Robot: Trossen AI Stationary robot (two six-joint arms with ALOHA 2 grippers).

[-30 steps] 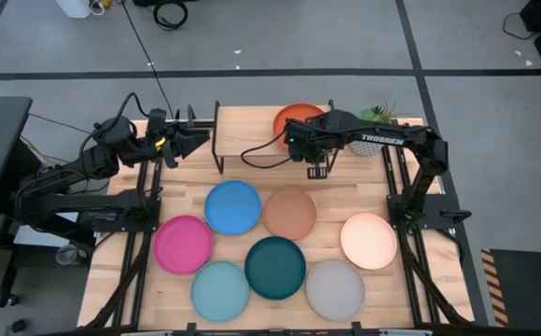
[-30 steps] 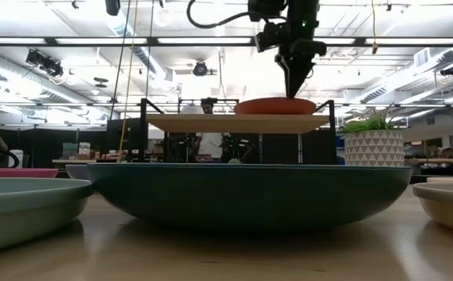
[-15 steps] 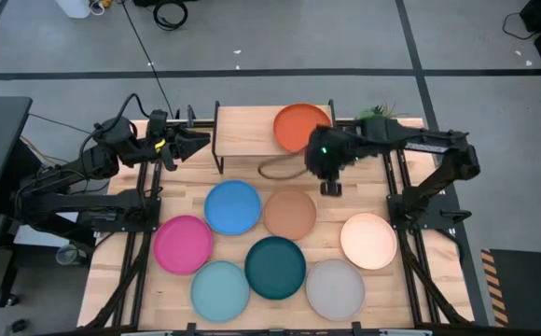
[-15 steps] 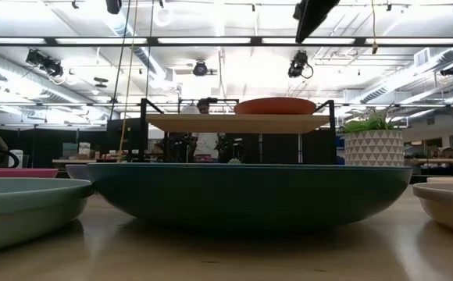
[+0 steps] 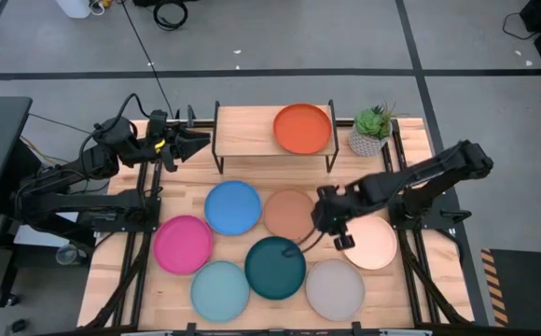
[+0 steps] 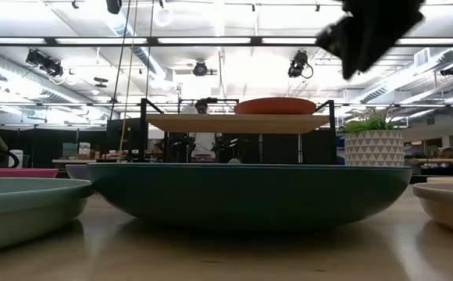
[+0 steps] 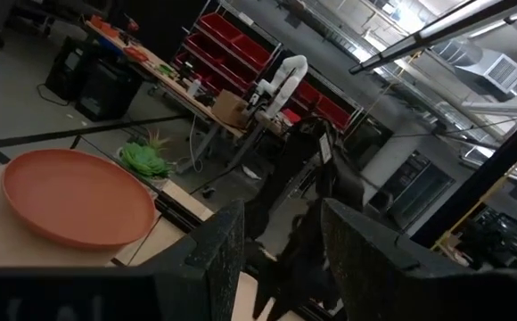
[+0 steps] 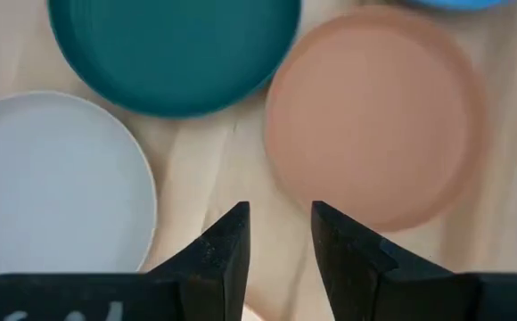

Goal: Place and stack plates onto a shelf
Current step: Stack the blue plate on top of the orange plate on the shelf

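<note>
Right gripper (image 8: 276, 245) open, empty, over tan plate (image 8: 374, 125) — left gripper (image 7: 281, 245) apparently open.

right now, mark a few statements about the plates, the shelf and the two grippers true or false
1. The orange-red plate lies on the shelf. True.
2. The right gripper holds the tan plate. False: it is open and empty above the table, between the tan and cream plate.
3. The dark teal plate is stacked on the shelf. False: it lies on the table.
4. The left gripper waits open beside the shelf's left end. True.
5. A potted plant stands right of the shelf. True.
</note>
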